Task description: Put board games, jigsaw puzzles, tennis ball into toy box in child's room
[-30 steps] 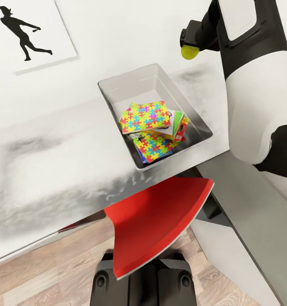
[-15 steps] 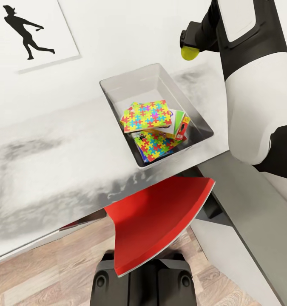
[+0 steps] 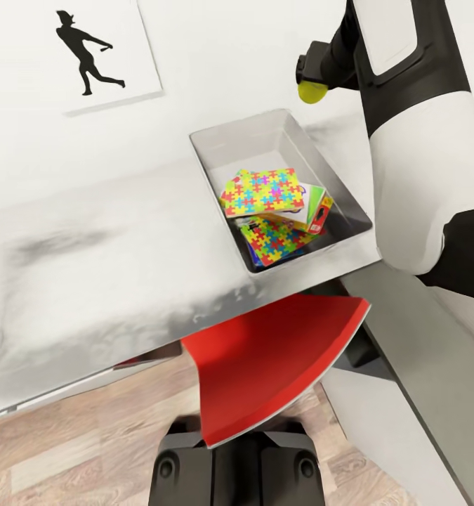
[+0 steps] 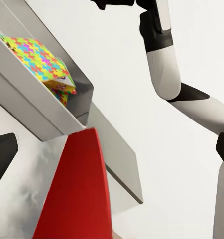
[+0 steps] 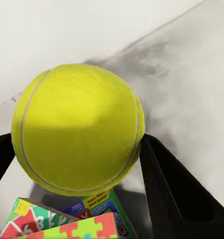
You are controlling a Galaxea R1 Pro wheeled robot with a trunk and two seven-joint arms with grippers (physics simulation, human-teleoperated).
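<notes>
My right gripper point(image 3: 311, 83) point(image 5: 78, 152) is shut on the yellow-green tennis ball point(image 3: 312, 92) point(image 5: 77, 129), held in the air above the white table point(image 3: 103, 260) just past the far right corner of the grey toy box point(image 3: 212, 151). In the box lie two jigsaw puzzles point(image 3: 263, 191) point(image 3: 279, 241), stacked over board games whose green and red edges point(image 3: 314, 207) stick out. The right wrist view shows a lettered board game point(image 5: 99, 206) below the ball. In the left wrist view my left gripper point(image 4: 112, 152) is open, well away from the toy box and the chair.
A red chair point(image 3: 272, 362) point(image 4: 72, 194) is tucked under the table's front edge. A lower dark grey-topped unit point(image 3: 419, 351) adjoins the table at the right. A baseball-player silhouette picture point(image 3: 89, 49) hangs on the white wall. Wood floor point(image 3: 89, 450) lies below.
The head view has swung, shifting the whole picture to the right. The toy box now lies closer to the held ball; the right gripper keeps its hold on the ball.
</notes>
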